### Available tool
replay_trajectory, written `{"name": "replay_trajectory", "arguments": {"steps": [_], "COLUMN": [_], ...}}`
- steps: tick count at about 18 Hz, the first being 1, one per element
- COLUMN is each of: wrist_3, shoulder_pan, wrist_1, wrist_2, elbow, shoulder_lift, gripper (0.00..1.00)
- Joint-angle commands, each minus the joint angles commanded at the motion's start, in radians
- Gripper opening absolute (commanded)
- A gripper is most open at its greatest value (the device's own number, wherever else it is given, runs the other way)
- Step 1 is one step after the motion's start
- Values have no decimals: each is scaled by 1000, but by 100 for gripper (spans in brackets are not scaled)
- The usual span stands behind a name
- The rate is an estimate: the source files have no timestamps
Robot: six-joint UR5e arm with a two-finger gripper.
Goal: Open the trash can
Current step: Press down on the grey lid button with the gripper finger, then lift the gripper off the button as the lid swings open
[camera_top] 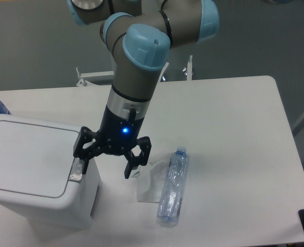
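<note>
Single fixed camera – high front view, looking down at table (234,118).

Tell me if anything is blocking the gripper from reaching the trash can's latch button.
Nothing visible is. The open gripper has one finger right at the grey latch on the trash can. The bottle lies off to the other side.

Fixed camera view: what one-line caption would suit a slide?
Open end effector reaching the closed white trash can latch, bottle lying nearby.
</note>
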Motion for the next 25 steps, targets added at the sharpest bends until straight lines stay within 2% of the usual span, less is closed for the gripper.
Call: {"name": "replay_trajectory", "arguments": {"steps": [16, 20, 23, 25], "wrist_3": [-2, 2, 9, 11], "shoulder_pan": [-2, 0, 18, 55], "wrist_1": [0, 0, 2, 26], "wrist_2": [2, 2, 2, 3], "elbow": [-2, 18, 35, 35], "shoulder_lift": [-6, -3, -5, -11], "gripper": [100, 100, 100, 100]}}
